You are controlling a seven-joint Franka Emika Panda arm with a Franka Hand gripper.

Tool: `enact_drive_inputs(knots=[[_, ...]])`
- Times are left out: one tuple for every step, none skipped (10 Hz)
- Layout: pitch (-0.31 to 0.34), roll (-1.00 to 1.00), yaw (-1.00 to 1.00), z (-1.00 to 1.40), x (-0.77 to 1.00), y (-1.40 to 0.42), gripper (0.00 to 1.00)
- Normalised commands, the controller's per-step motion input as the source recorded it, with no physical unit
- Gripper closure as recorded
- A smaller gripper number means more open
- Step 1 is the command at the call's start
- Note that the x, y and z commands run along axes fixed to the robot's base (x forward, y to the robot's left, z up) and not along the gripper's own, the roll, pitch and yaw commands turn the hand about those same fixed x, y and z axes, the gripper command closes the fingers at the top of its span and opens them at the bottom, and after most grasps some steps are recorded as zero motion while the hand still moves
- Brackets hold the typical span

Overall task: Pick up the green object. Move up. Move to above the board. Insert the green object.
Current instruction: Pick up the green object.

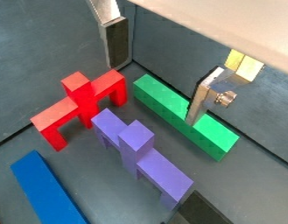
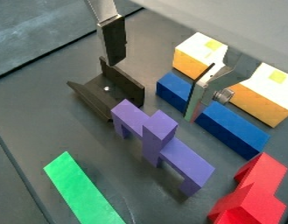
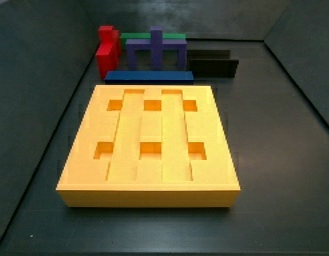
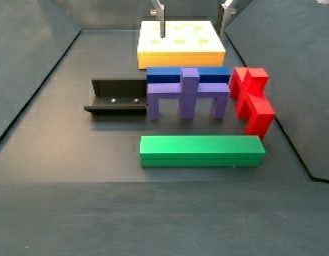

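The green object (image 4: 202, 151) is a long green bar lying flat on the dark floor, in front of the purple block. It also shows in both wrist views (image 1: 181, 114) (image 2: 81, 188) and, partly hidden behind the purple block, in a side view (image 3: 133, 42). The board (image 3: 127, 140) is a yellow-orange slab with six square holes; it also shows in the other side view (image 4: 180, 45). My gripper (image 4: 194, 8) is open and empty, high above the pieces and clear of the green bar. Its fingers (image 1: 111, 39) (image 2: 113, 44) are wide apart.
A purple cross-shaped block (image 4: 187, 93) stands between the green bar and a blue flat bar (image 4: 180, 75). A red block (image 4: 251, 98) lies beside them. The fixture (image 4: 116, 97) stands on the purple block's other side. Dark walls enclose the floor.
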Motion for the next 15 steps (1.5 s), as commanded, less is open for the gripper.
enact_drive_inputs(knots=[[0.003,0.0,0.0,-0.02,0.0,0.0,0.0],[0.0,0.0,-0.05,-0.01,0.0,0.02,0.0],[0.0,-0.09,-0.35,-0.05,-0.09,0.31,0.0],[0.0,-0.09,-0.67,-0.16,-0.14,0.23,0.0],[0.0,-0.02,-0.97,-0.24,-0.08,0.0,0.0],[0.001,0.0,-1.0,-0.22,0.0,0.0,0.0],[0.01,0.0,-1.0,-0.23,0.0,0.0,0.0],[0.0,-0.01,-0.99,-0.16,0.0,0.01,0.0],[-0.019,-0.17,-0.45,-0.1,-0.09,0.39,0.0],[-0.066,-0.14,-0.48,-0.2,-0.02,0.39,0.0],[-0.1,-0.12,-0.53,-0.11,0.0,0.37,0.0],[-0.106,-0.1,-0.57,-0.2,0.0,0.38,0.0],[-0.047,-0.04,-0.74,-0.31,0.0,0.26,0.0],[0.0,-0.01,-1.0,-0.44,0.07,0.04,0.0],[0.019,0.0,-1.0,-0.42,0.01,0.03,0.0]])
